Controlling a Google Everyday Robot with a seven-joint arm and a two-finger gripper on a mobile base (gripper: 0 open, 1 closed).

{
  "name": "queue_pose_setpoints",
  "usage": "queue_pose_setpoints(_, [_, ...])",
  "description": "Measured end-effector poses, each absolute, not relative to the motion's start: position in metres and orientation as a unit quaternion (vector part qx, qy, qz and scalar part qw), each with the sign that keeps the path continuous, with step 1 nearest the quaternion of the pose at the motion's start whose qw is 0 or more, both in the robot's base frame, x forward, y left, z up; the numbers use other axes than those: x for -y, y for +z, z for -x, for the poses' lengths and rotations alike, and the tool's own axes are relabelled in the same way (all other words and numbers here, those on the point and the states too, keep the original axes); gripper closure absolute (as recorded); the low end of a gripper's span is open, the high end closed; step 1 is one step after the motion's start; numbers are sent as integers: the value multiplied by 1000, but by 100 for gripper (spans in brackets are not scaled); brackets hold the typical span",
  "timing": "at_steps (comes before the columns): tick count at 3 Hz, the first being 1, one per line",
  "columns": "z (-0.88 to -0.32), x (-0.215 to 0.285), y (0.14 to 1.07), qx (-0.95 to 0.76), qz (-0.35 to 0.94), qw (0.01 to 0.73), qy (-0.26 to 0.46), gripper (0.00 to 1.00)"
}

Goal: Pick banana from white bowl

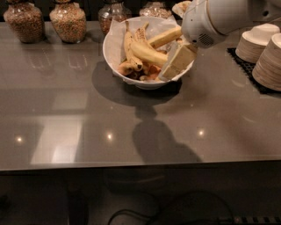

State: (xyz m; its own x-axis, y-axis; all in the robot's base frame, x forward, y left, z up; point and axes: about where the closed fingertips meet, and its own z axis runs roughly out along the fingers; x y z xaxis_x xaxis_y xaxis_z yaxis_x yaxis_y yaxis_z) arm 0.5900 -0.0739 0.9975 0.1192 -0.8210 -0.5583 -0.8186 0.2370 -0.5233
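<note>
The white bowl (115,48), lined with white paper, stands at the back middle of the grey counter. It holds several bananas. The banana (148,53), long, curved and clean yellow, lies across the middle of the bowl. A straighter yellow banana (164,37) lies above it, and brown-speckled ones (127,44) lie to the left. My gripper (177,63), cream-coloured under a large white arm housing (215,17), reaches down into the right side of the bowl, right next to the banana's right end, which it hides.
Glass jars of grains (68,19) line the back left edge. Stacks of pale paper bowls (268,57) sit on a black mat at the right. More jars stand behind the bowl. The counter's front edge runs across the lower picture.
</note>
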Motion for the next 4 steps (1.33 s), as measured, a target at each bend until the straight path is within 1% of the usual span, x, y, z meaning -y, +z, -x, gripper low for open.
queue_pose_setpoints(1, [-607, 78, 985, -663, 614, 427, -18, 5])
queue_pose_setpoints(2, [-625, 80, 970, -665, 609, 431, -28, 19])
queue_pose_setpoints(3, [-639, 79, 959, -668, 604, 434, -30, 40])
queue_pose_setpoints(4, [-646, 76, 947, -671, 601, 434, -22, 42])
